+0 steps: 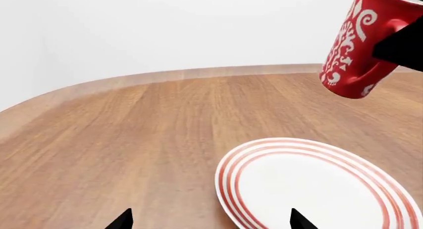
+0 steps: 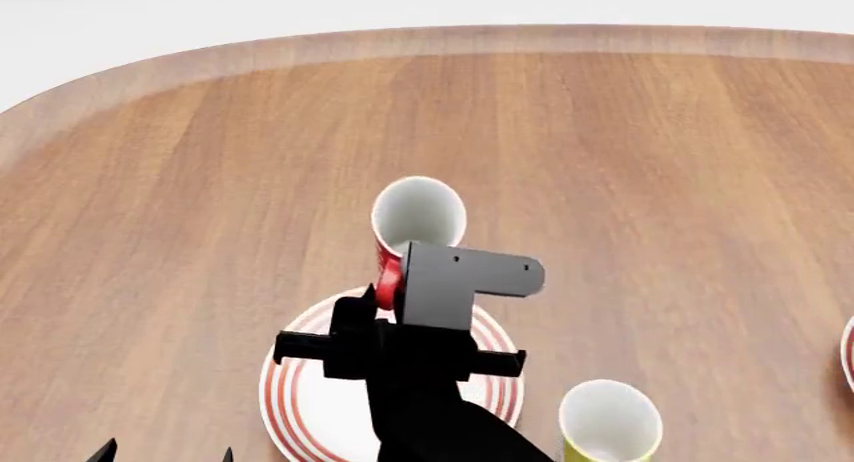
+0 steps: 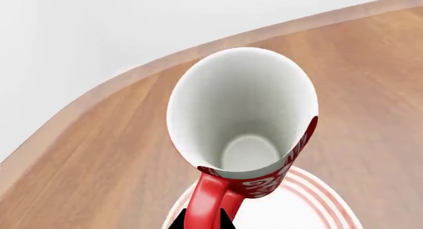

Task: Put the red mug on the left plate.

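Observation:
The red mug (image 2: pixel 388 267) with a white floral pattern and white inside hangs in the air above the far edge of the left plate (image 2: pixel 296 402). My right gripper (image 3: pixel 201 224) is shut on its red handle (image 3: pixel 203 204). The mug also shows in the left wrist view (image 1: pixel 357 50), held clear of the table, with the ringed plate (image 1: pixel 317 189) below and nearer. My left gripper (image 1: pixel 210 221) is open and empty, low at the near left, beside the plate's rim.
A plain yellow mug (image 2: pixel 609 422) stands to the right of the plate near the front. The rim of a second ringed plate (image 2: pixel 849 357) shows at the right edge. The wooden table (image 2: pixel 641 162) has a curved raised far edge.

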